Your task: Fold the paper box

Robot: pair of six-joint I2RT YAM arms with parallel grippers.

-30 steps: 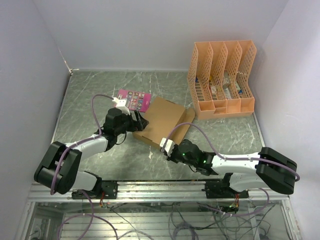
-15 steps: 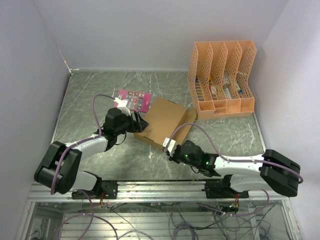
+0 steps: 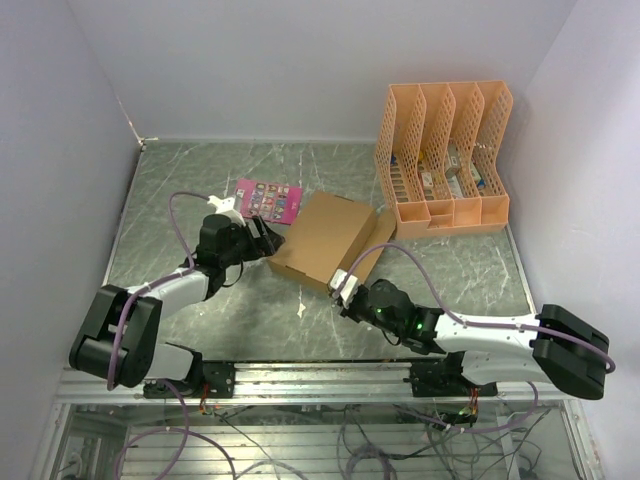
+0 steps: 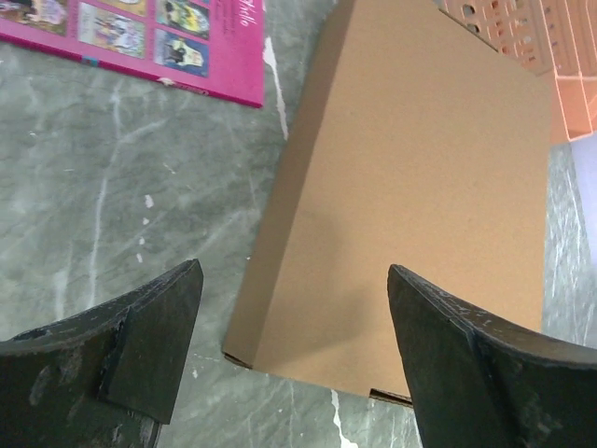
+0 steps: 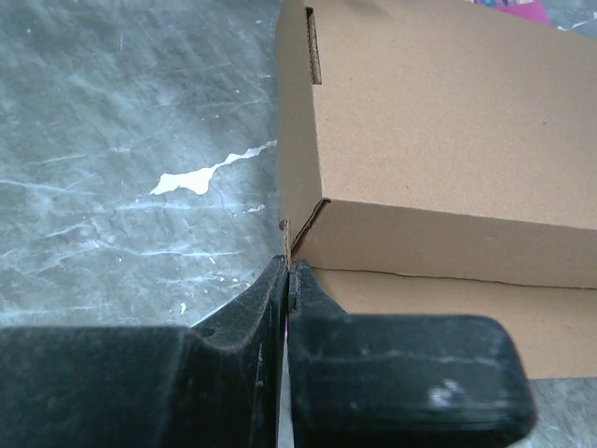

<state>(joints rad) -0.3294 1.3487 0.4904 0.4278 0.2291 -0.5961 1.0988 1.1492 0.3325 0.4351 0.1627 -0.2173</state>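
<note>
At the middle of the bench [image 3: 190, 175] the paper box [image 3: 325, 235] lies low and flat, its long axis running from 1 to 7 o'clock in the overhead view. The left fingers [image 4: 154, 345] stand wide apart just off its 9 o'clock wall, touching nothing. The right fingers [image 5: 392, 364] are pressed together at its 6 o'clock corner; whether they pinch a flap edge I cannot tell. The right side looks nearer, while the left would likely have to advance toward 3 o'clock to straddle the wall.
</note>
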